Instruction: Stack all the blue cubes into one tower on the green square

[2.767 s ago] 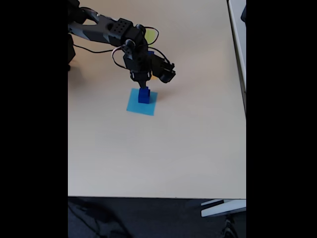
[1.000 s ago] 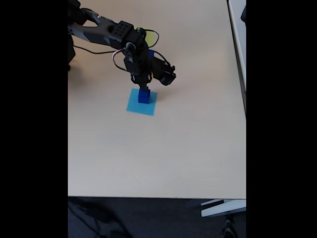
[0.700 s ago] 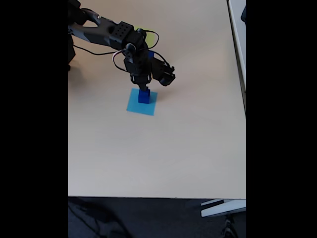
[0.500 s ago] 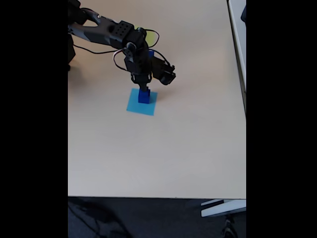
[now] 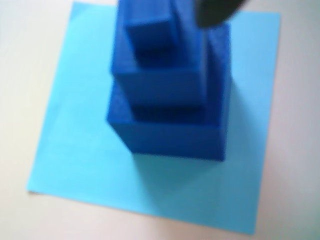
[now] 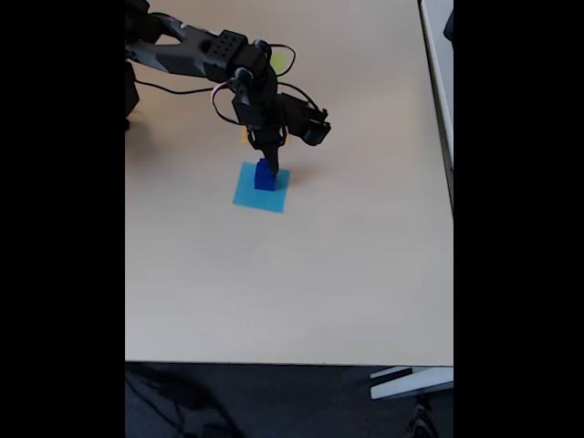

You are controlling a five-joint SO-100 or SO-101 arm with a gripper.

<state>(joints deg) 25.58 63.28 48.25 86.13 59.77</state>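
Observation:
Three blue cubes form a tower [image 5: 167,95] on the flat light-blue paper square [image 5: 75,150], largest below and smallest on top. In the fixed view the tower [image 6: 265,176] stands on that square [image 6: 274,198] in the middle of the table. My gripper [image 6: 265,153] hangs just above the tower's top, open, with nothing held. One dark finger [image 5: 215,10] shows at the top edge of the wrist view, to the right of the smallest cube. A corner of the green square [image 6: 279,61] peeks out behind the arm, far from the tower.
Bits of an orange square [image 6: 245,137] show under the arm. The arm [image 6: 196,55] reaches in from the table's top left, trailing cables. The beige table [image 6: 301,283] stretches wide in front of and to the right of the tower.
The gripper has stayed at about the same height over the tower's top and the wrist has shifted slightly right. The tower stays in place on the light-blue square.

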